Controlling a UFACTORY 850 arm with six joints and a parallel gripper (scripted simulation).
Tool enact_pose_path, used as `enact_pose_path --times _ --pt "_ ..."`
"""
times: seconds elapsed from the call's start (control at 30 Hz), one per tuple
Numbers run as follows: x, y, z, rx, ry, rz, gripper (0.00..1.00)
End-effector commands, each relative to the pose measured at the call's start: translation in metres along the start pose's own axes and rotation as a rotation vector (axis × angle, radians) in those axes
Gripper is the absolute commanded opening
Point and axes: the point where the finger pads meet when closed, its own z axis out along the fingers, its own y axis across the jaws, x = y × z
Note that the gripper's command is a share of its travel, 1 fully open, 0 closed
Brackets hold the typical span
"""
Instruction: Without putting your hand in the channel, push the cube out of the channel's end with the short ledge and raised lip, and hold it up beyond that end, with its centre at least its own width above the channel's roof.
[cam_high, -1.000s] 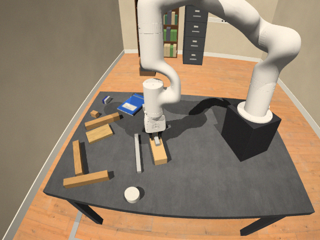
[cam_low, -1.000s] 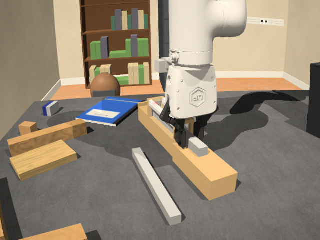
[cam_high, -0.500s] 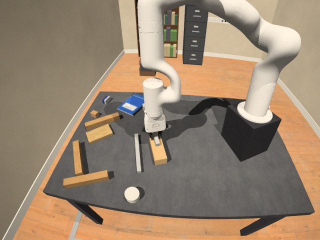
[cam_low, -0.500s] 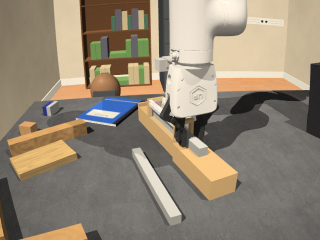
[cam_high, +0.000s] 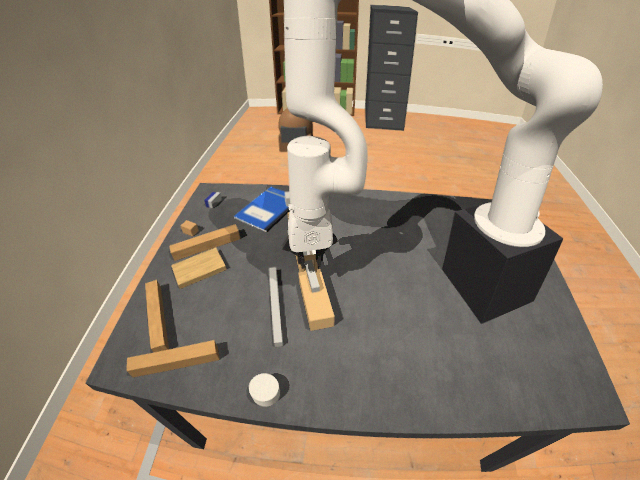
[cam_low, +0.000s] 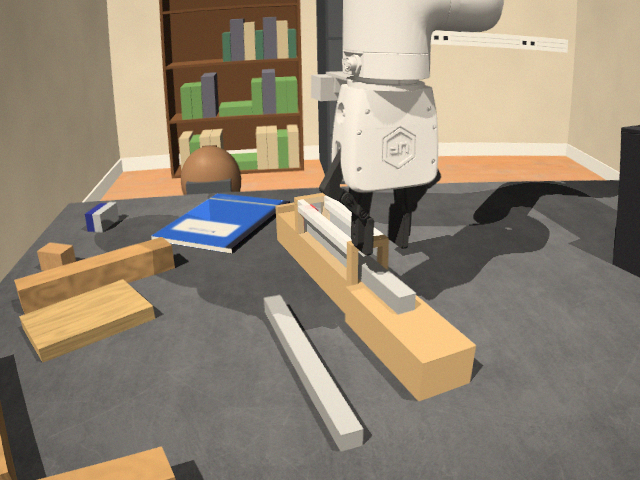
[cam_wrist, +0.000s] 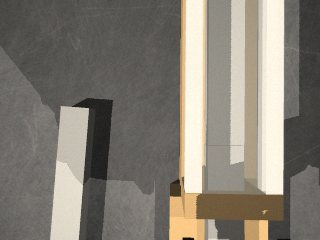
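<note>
One cube (cam_low: 311, 206) shows only as a red sliver inside the far end of the single tan channel (cam_low: 408, 346); its shape is hard to make out. There are two grey sticks. One stick (cam_low: 387, 291) lies along the channel, its near end resting on the channel's solid block. The other stick (cam_low: 310, 369) lies on the surface (cam_low: 516, 361) just left of the channel.

The gripper (cam_low: 381, 235) hangs over the channel's middle. Its two fingers (cam_low: 363, 232) are apart, either side of the stick and not clamped on it.

Left of the channel lie five wooden blocks (cam_high: 205, 241). Beyond it are one blue book (cam_high: 262, 209) and one eraser (cam_high: 212, 198), and nearer the camera is one white disc (cam_high: 264, 389).
</note>
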Motion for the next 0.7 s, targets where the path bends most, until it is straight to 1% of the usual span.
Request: enact_pose_path --times 0.0,0.13,0.53,0.57,0.6,0.67 --pt "0.0 -0.002 -0.02 -0.019 -0.004 -0.001 0.39" --pt "0.0 -0.002 -0.023 -0.019 -0.004 -0.001 0.39" --pt "0.0 -0.002 -0.023 -0.019 -0.004 -0.001 0.39" --pt "-0.001 -0.002 -0.023 -0.019 -0.004 -0.001 0.0" --pt "-0.006 -0.002 -0.023 -0.019 -0.004 -0.001 0.0" --pt "-0.031 -0.003 -0.023 -0.019 -0.004 -0.001 0.0"
